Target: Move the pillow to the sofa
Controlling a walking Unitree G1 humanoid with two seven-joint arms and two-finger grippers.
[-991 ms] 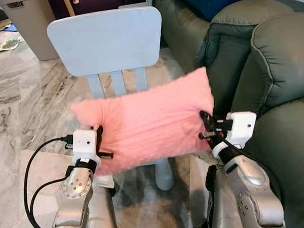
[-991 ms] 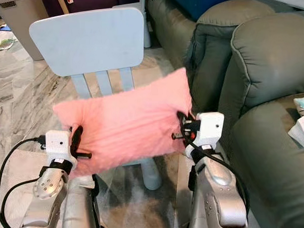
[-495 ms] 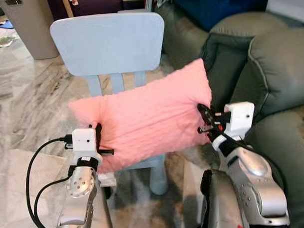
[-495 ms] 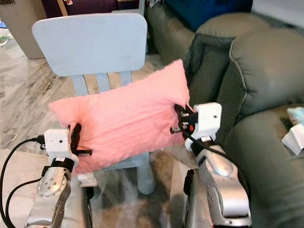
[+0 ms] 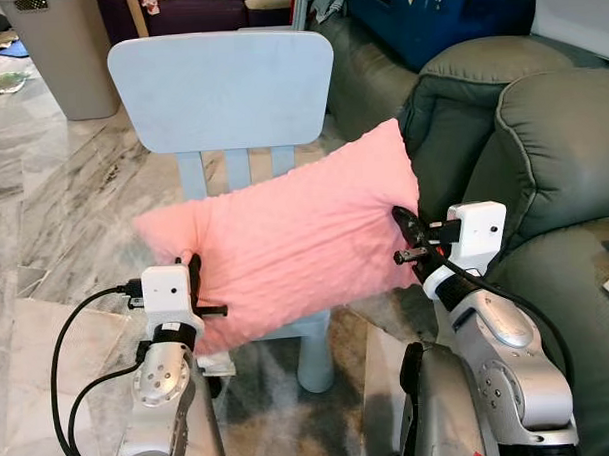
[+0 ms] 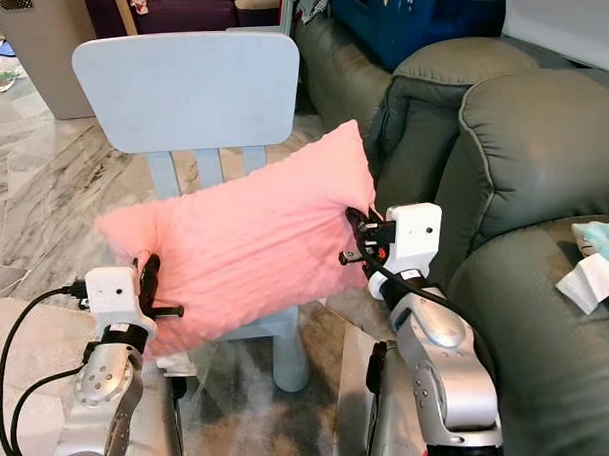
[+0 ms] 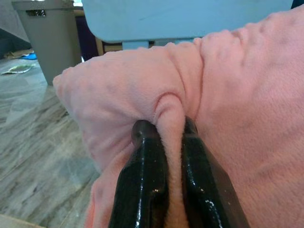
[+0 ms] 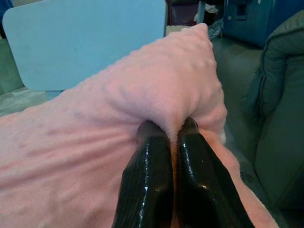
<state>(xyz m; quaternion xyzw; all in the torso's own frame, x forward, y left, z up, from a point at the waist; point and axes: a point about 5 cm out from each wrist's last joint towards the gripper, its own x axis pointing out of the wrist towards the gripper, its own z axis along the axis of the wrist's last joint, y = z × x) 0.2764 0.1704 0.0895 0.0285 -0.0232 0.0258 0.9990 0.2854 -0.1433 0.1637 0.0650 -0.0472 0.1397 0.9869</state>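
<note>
Raised since the earlier frame, the pillow (image 5: pixel 295 243) hangs higher before the chair (image 5: pixel 223 91). Left hand (image 7: pixel 163 142) and right hand (image 8: pixel 168 135) each pinch an end fold, beside the sofa (image 5: pixel 542 140).

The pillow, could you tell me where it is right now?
In the left eye view, the pink pillow hangs between the left gripper and right gripper, before the blue chair, left of the green sofa.

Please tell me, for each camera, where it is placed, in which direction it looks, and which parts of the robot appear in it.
Left eye, right eye: on the head, looking down and forward at the pink pillow, light blue chair and grey sofa; both silver arms show.
Left wrist: along the left gripper, pinching a pillow fold.
Right wrist: along the right gripper, pinching the other end.
All views share the pillow and chair.
</note>
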